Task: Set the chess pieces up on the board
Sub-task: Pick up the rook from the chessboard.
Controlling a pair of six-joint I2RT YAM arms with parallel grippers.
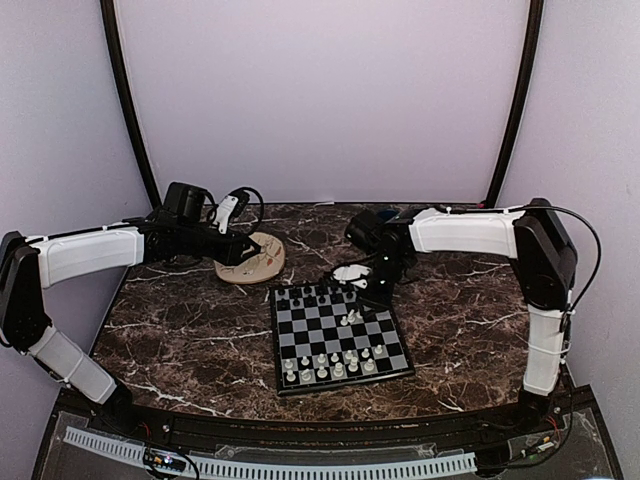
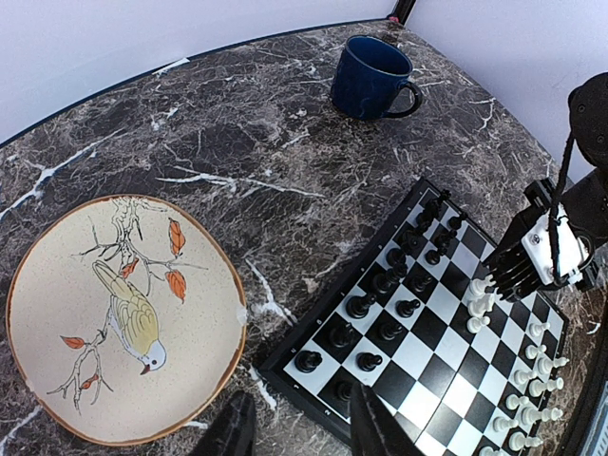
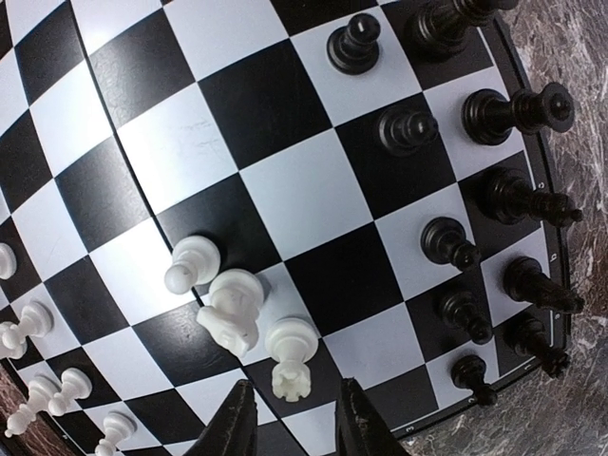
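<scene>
The board [image 1: 322,338] lies at mid-table. Black chess pieces [image 1: 310,297] stand in its far rows and cream-white ones [image 1: 335,366] in its near rows. My right gripper [image 3: 293,427] hovers open over the board [image 3: 285,190], its fingertips either side of a white rook's [image 3: 290,359] top without touching it. A white knight [image 3: 231,309] and a white pawn [image 3: 190,264] stand beside the rook, off the white rows. Black pieces [image 3: 446,242] line the far rim. My left gripper [image 2: 302,432] is open and empty, raised well above the table near the plate [image 2: 123,318].
A round beige plate [image 1: 262,262] with a bird picture lies left of the board, under the left arm. A dark blue cup [image 2: 370,76] stands at the back of the marble table. The right gripper [image 2: 522,271] shows over the board's far side.
</scene>
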